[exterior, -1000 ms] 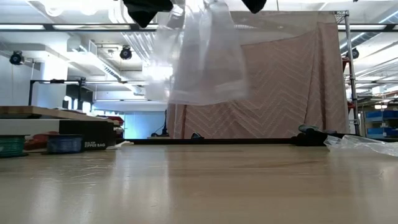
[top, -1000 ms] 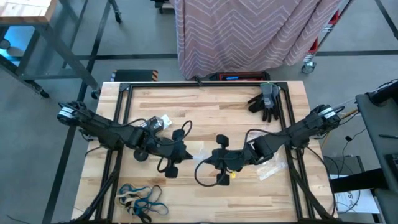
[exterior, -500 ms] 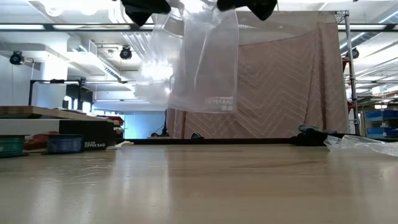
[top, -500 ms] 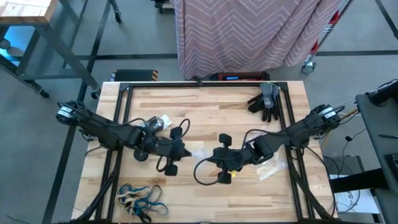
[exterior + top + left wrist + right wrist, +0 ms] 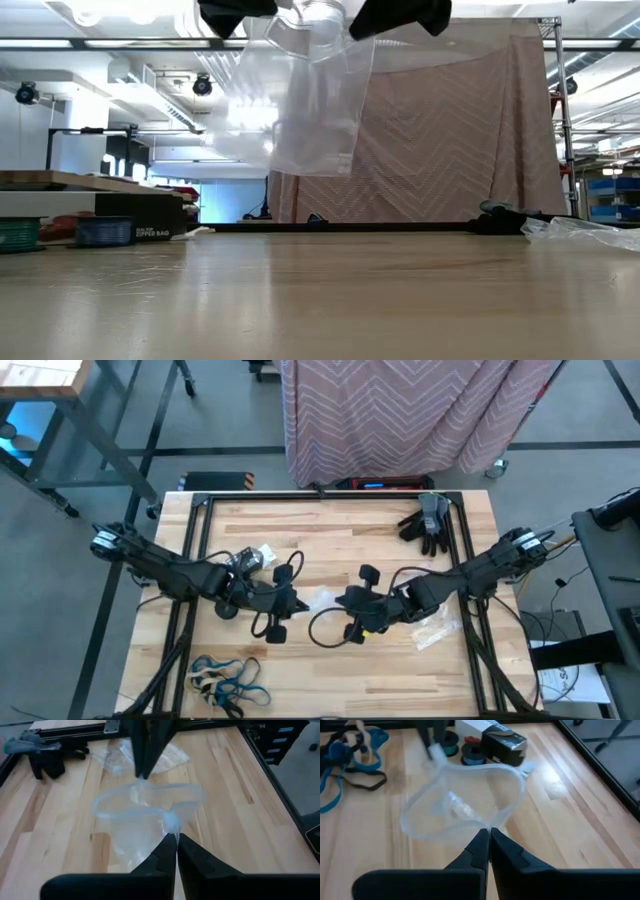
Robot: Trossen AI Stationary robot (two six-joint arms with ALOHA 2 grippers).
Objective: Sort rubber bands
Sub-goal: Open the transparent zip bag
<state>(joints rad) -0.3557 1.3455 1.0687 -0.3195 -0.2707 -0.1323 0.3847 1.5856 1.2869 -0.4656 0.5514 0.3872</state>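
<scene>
Clear plastic bag (image 5: 318,600) pinched open btwn left fingers (image 5: 171,839), right fingers (image 5: 485,833)

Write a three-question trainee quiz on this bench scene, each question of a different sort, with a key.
1. True or false: the clear plastic bag lies flat on the table.
2. Which holds the bag's rim? A) the left gripper only B) the right gripper only C) both, on opposite sides
3. Fill in: the rubber bands lie in a pile near the table's front corner on the ___ arm's side.

Key:
1. False; the low view shows it hanging in the air, mouth held open.
2. C; each wrist view shows that arm's fingers shut on the rim.
3. Left.
</scene>
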